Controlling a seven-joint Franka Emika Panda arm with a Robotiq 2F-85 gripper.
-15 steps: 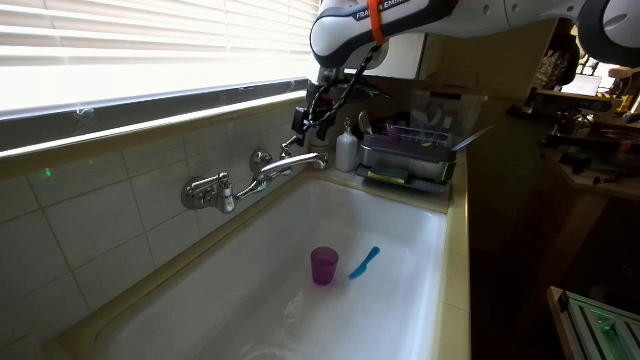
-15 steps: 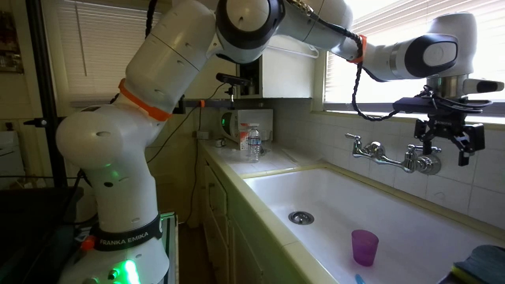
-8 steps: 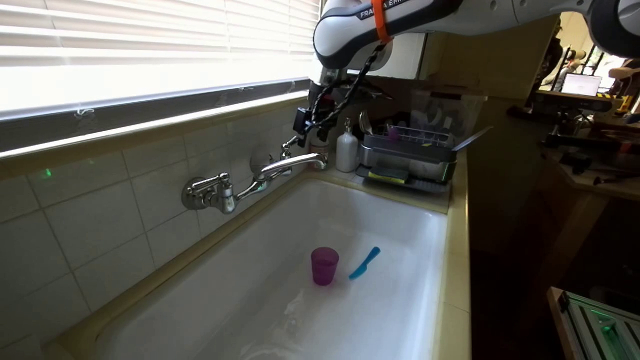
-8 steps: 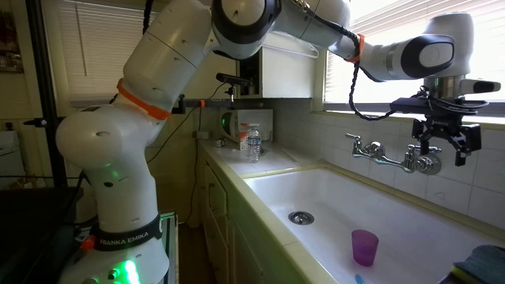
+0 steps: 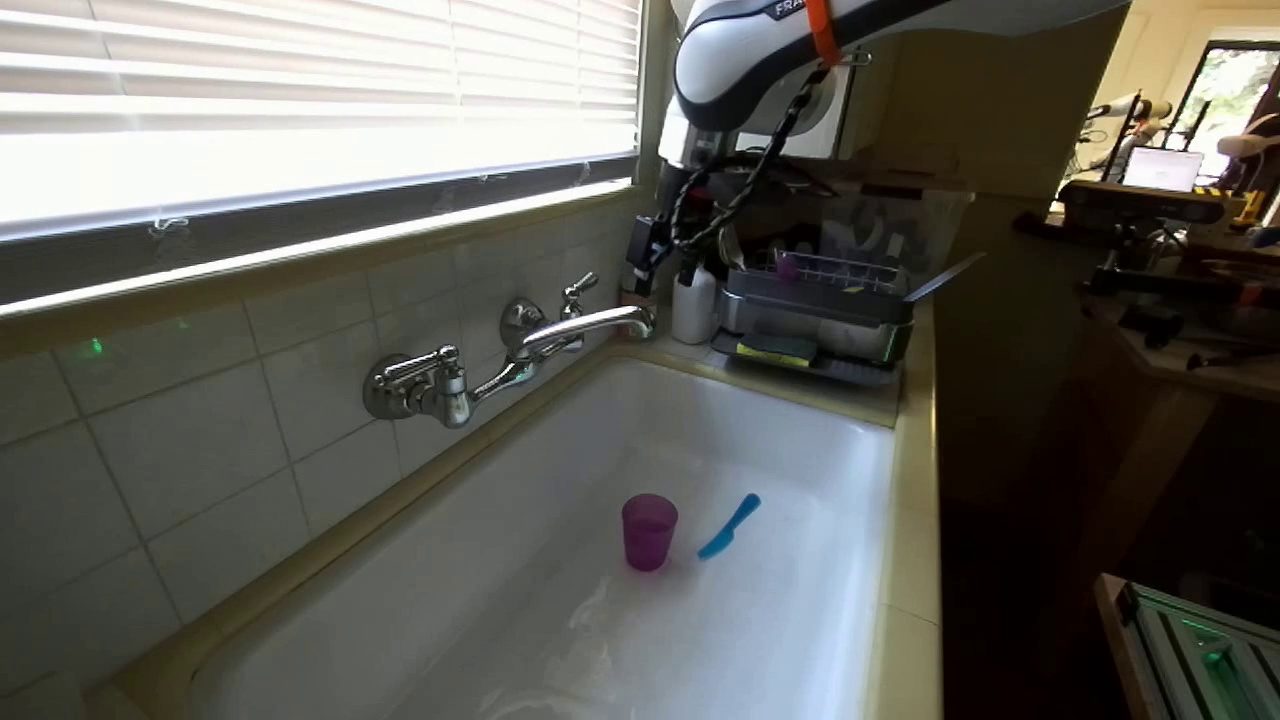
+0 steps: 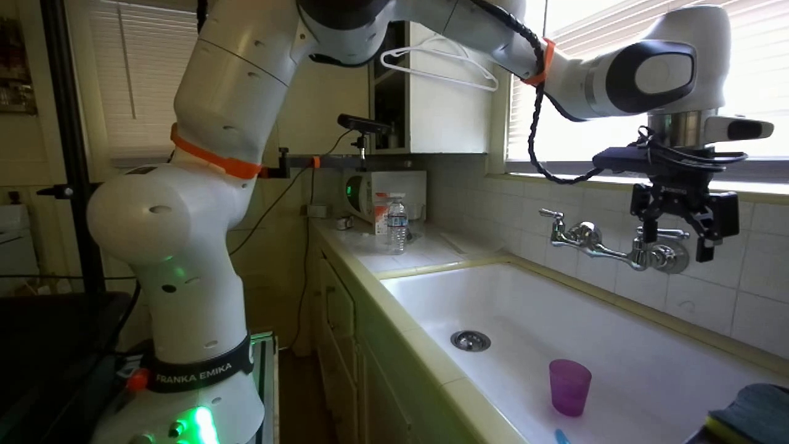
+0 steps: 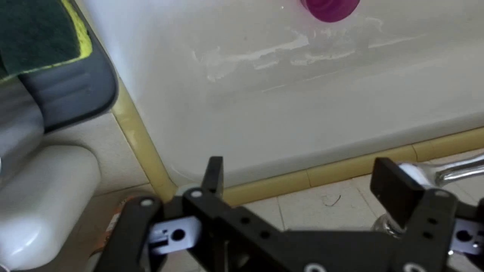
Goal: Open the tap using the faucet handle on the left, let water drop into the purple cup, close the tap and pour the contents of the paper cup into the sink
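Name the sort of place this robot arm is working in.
Probably a kitchen: a deep white sink, a dish rack beside it, and what looks like a microwave on the tiled counter.

In an exterior view: raised viewpoint, tilted down, facing along the sink (image 5: 780, 625) toward the dish rack (image 5: 812, 297). In an exterior view: viewpoint near the sponge (image 6: 753, 408) at that end, facing back toward the microwave (image 6: 404, 181). Wrist view: close in, looking down past the tool (image 7: 302, 177) at a sink corner. Both exterior views share the tap (image 5: 522, 350) and purple cup (image 5: 648, 535).
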